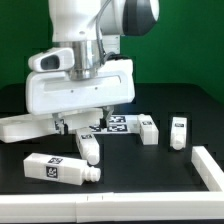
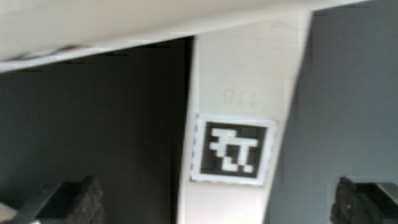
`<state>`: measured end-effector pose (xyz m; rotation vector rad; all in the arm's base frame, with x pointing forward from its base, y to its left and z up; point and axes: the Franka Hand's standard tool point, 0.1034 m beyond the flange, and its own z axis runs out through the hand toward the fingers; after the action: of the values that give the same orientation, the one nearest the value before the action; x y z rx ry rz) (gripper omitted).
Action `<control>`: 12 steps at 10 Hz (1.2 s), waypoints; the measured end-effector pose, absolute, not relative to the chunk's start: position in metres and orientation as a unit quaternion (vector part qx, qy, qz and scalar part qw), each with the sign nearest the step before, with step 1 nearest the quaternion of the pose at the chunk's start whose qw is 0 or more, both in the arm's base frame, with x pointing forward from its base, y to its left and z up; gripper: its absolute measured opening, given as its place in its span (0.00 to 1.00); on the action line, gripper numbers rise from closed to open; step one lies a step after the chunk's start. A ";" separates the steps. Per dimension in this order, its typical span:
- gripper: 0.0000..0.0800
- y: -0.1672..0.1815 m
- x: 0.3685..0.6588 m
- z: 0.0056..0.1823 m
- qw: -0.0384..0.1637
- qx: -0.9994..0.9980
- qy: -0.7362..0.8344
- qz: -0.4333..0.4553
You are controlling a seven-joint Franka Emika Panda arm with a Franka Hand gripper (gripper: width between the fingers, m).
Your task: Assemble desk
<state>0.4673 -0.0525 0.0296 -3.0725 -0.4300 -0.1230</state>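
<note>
- Low white rail [image 1: 100,212] along the table's front edge is closest to the exterior camera.
- Front leg [image 1: 60,169] is just behind the rail, toward the exterior view's left. It lies flat on the black table [image 1: 150,175], tag up.
- Centre leg [image 1: 88,147] [image 2: 246,90] lies on its side at an angle, right under the gripper.
- Gripper [image 1: 82,125] [image 2: 214,205]: fingers spread wide and straddling the centre leg, nothing pinched.
- Wrist view shows one dark fingertip [image 2: 63,200] on each side of that leg with bare table between them. The leg's tag [image 2: 235,150] is roughly midway between the tips.
- Can't tell how high the tips sit above the table.
- Tabletop [image 1: 22,128] lies flat on the table at the exterior view's left. Its inner end is hidden under the arm [image 1: 80,70].
- It ends near the centre leg's far end; whether they touch is unclear.
- Marker board [image 1: 120,123] lies flat behind the gripper, tags up.
- Third leg [image 1: 147,128] lies just beside the marker board, on the exterior view's right of it.
- Fourth leg [image 1: 178,133] lies on its side further toward the exterior view's right, apart from the rest.
</note>
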 end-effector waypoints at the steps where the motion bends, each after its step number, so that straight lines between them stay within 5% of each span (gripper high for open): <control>1: 0.81 -0.049 0.469 0.023 0.022 -0.991 -0.129 -0.033; 3: 0.81 -0.045 0.470 0.020 0.026 -0.992 -0.120 -0.027; 4: 0.65 -0.046 0.470 0.020 0.026 -0.992 -0.119 -0.027; 5: 0.65 -0.046 0.470 0.020 0.026 -0.992 -0.119 -0.027; 7: 0.35 -0.047 0.470 0.020 0.025 -0.992 -0.119 -0.027; 12: 0.35 -0.030 0.497 0.029 0.029 -0.990 -0.129 -0.043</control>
<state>0.4973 -0.0298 0.0295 -3.0547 -0.3982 -0.1325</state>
